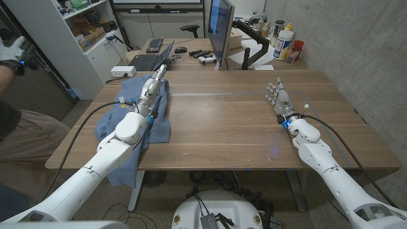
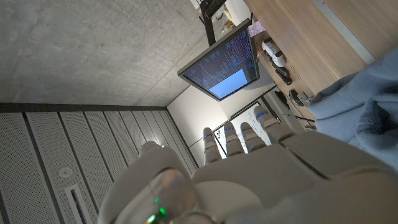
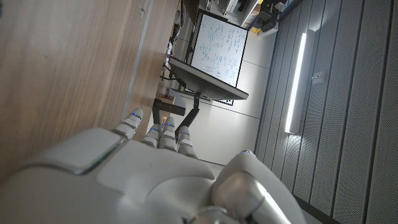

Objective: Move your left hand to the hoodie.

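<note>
Head view: left robot hand (image 1: 152,88), fingers straight, empty, over hoodie (image 1: 130,117) on wooden table (image 1: 222,127).

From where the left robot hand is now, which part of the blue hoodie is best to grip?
Probably the bunched fold of the hoodie just beside the left robot hand, coming down from above: the cloth lies crumpled on the table, and raised folds give something to pinch.

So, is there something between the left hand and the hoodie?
Nothing visible. The left hand is already over the blue hoodie, fingers pointing away from the robot. Whether it touches the cloth cannot be told.
</note>
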You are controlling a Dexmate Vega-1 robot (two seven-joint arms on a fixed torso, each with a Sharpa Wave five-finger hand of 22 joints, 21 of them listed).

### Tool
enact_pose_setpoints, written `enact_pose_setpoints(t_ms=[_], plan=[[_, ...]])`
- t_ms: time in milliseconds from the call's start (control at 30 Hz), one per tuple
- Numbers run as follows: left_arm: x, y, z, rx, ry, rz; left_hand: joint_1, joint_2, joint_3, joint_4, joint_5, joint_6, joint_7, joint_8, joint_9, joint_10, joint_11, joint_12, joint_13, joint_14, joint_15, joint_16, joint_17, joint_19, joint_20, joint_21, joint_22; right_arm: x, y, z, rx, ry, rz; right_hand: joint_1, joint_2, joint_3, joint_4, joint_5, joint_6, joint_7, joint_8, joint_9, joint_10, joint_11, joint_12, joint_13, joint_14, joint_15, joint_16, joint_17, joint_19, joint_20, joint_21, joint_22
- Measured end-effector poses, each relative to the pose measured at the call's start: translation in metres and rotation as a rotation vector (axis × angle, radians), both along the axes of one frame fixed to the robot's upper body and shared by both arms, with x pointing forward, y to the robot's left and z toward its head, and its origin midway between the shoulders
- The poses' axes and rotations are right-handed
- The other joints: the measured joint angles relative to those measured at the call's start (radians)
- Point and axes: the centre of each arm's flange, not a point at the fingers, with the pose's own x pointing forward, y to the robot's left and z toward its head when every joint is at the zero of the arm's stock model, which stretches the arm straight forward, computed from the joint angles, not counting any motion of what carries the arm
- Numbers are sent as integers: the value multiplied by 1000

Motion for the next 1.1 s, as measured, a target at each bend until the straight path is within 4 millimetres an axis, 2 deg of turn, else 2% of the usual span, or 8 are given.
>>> enact_pose_setpoints(t_ms=[567, 733, 933, 1100], plan=[[-14, 14, 5, 15, -36, 64, 0, 0, 3, -3, 0, 0, 0, 0, 0, 0, 0, 0, 0, -10, 0, 0, 0, -3, 3, 0, 0, 2, 4, 6, -21, -1, -3, 0, 0, 0, 0, 0, 0, 0, 0, 0, 0, 0, 0, 0, 0, 0, 0, 0, 0, 0, 0, 0], [-17, 16, 6, 18, -40, 68, 0, 0, 3, -3, 0, 0, 0, 0, 0, 0, 0, 0, 0, -29, 1, 0, 0, -23, -7, -6, 0, 2, 4, 5, -22, 3, -7, 0, 0, 0, 0, 0, 0, 0, 0, 0, 0, 0, 0, 0, 0, 0, 0, 0, 0, 0, 0, 0], [-18, 22, 6, 65, -61, 166, 0, 0, 7, -7, 0, 6, -2, 0, 0, -6, -6, -5, 0, -61, 0, -4, 0, -61, -40, -9, 0, 0, 7, 10, -30, -7, -4, 0, 0, 0, 0, 0, 0, 0, 0, 0, 0, 0, 0, 0, 0, 0, 0, 0, 0, 0, 0, 0], [-21, 26, 7, 90, -75, 217, 0, 0, 7, -7, 0, 9, 2, 0, 0, -12, -4, -5, 0, -66, 1, -5, 0, -66, -38, -9, 0, -1, 8, 11, -34, -10, -3, 0, 0, 0, 0, 0, 0, 0, 0, 0, 0, 0, 0, 0, 0, 0, 0, 0, 0, 0, 0, 0]])
